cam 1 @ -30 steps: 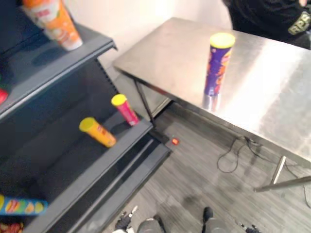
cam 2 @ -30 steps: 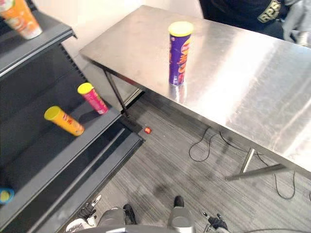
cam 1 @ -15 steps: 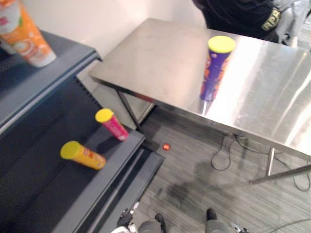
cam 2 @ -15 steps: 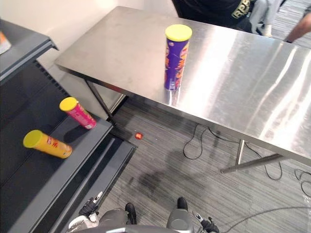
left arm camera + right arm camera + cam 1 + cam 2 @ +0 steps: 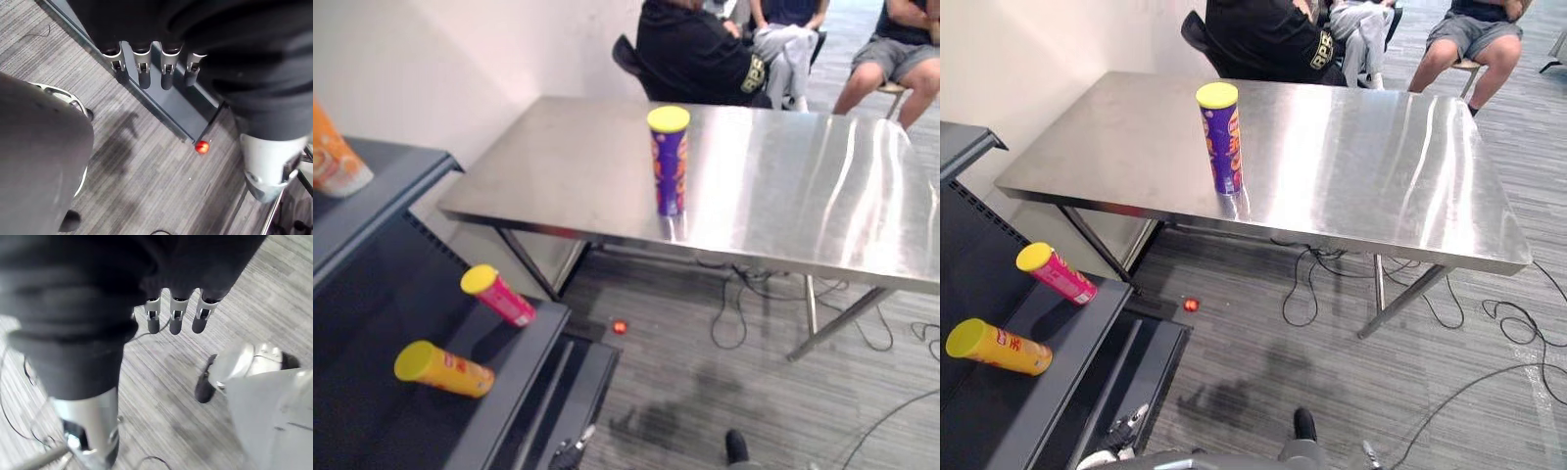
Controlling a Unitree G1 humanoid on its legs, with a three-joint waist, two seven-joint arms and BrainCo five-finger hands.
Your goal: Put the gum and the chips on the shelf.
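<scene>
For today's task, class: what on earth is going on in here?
Nothing is being handled right now. The purple chips can stands upright on the steel table. A pink can and a yellow can stand on the dark shelf. The left hand and right hand hang open over the floor, empty.

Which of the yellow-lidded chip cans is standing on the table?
The purple cylindrical chip can, alone on the steel table. It stands on its base, while the pink can and the yellow can stand on the dark shelf.
</scene>
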